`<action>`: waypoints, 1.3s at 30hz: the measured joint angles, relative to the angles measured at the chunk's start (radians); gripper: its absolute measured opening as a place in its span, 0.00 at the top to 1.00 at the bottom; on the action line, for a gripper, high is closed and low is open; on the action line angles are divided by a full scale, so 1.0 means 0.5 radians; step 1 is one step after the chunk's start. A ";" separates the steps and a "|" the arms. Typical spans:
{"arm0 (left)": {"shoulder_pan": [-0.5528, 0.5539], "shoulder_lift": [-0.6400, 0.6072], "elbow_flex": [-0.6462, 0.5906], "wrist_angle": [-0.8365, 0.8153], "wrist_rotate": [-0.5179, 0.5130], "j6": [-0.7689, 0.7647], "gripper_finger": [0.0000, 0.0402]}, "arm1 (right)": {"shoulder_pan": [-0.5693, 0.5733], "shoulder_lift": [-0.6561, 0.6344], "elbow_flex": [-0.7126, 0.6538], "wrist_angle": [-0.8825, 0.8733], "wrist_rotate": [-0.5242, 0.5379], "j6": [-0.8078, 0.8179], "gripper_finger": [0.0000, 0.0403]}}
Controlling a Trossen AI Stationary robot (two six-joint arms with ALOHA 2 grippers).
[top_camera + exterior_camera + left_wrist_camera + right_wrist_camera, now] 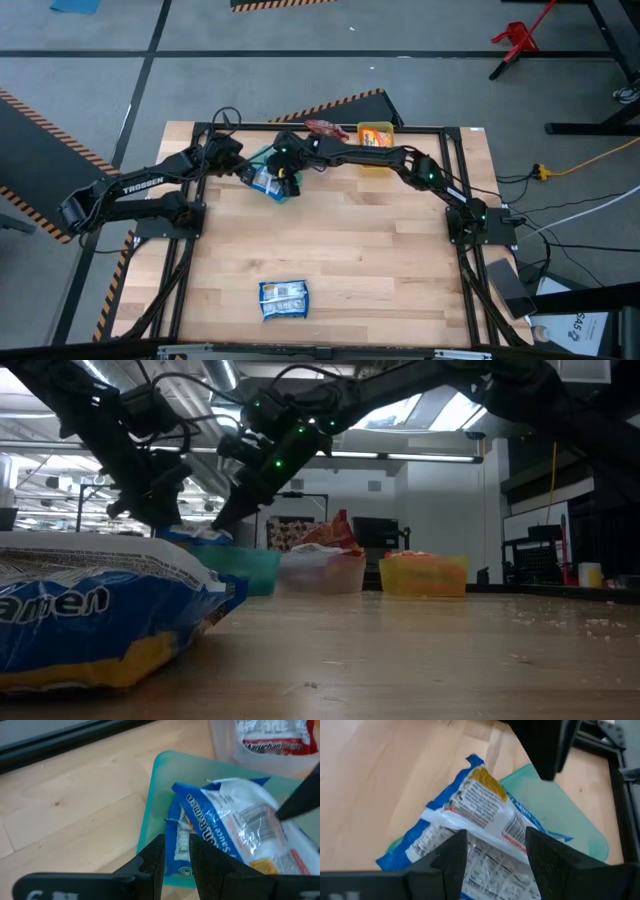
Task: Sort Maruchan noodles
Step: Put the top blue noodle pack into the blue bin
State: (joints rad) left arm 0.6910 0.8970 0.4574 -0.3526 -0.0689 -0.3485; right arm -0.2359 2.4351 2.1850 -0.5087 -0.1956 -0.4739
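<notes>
Nearest the low camera lay a blue noodle packet (95,615) flat on the tabletop (380,250), its plastic crinkled, with a blue side carrying white lettering and a yellow band along its lower edge. From above, this same packet sat alone near the front edge of the tabletop, well apart from both arms.

At the far side stood three bins in a row: a green bin (262,165), a clear bin (325,572) and a yellow bin (376,134). A red packet (325,127) rested in the clear bin, its upper edge poking above the rim, and orange packets (425,565) filled the yellow bin.

Both arms met over the green bin. A second blue packet (480,815) sat tilted over that bin, its back turned up: white panel with fine print, a barcode, a red stripe and a yellow corner patch. The right gripper (492,852) had its fingers straddling this packet, one on each side, part open above the plastic and not gripping it. The left gripper (175,857) hovered at the bin's near wall with its fingers set only a narrow gap apart; whether they pinched the packet's edge could not be told.
</notes>
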 joint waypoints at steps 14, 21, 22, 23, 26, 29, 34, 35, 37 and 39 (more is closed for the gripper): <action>0.001 0.001 0.000 0.036 -0.002 -0.013 0.79 | 0.096 -0.001 -0.003 0.220 0.041 -0.011 0.54; 0.001 0.001 0.000 0.034 -0.001 -0.015 0.79 | 0.122 0.104 -0.003 0.405 0.135 0.051 0.54; 0.001 0.001 0.000 0.034 -0.002 -0.016 0.79 | 0.125 0.111 -0.004 0.374 0.190 0.044 0.54; 0.000 0.001 0.000 0.034 -0.001 -0.016 0.79 | 0.134 0.113 -0.005 0.339 0.248 0.039 0.54; 0.000 0.001 0.000 0.030 -0.001 -0.015 0.79 | 0.147 0.109 -0.002 0.217 0.389 -0.005 0.54; 0.001 0.001 0.000 0.030 -0.007 -0.015 0.79 | 0.147 0.100 0.042 0.023 0.425 -0.011 0.54; 0.001 0.001 0.000 0.028 -0.040 0.005 0.79 | 0.146 0.095 0.132 -0.226 0.384 -0.014 0.54; 0.000 0.001 0.000 0.028 -0.040 0.007 0.79 | 0.146 0.095 0.142 -0.251 0.379 -0.014 0.54; 0.001 0.001 0.000 0.028 -0.040 0.007 0.79 | 0.146 0.095 0.149 -0.286 0.376 -0.016 0.54; 0.001 0.001 0.000 0.028 -0.040 0.006 0.79 | 0.140 0.095 0.149 -0.279 0.372 -0.016 0.54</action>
State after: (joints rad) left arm 0.6914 0.8974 0.4573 -0.3386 -0.0887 -0.3453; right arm -0.1658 2.4825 2.2593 -0.6481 -0.0095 -0.4820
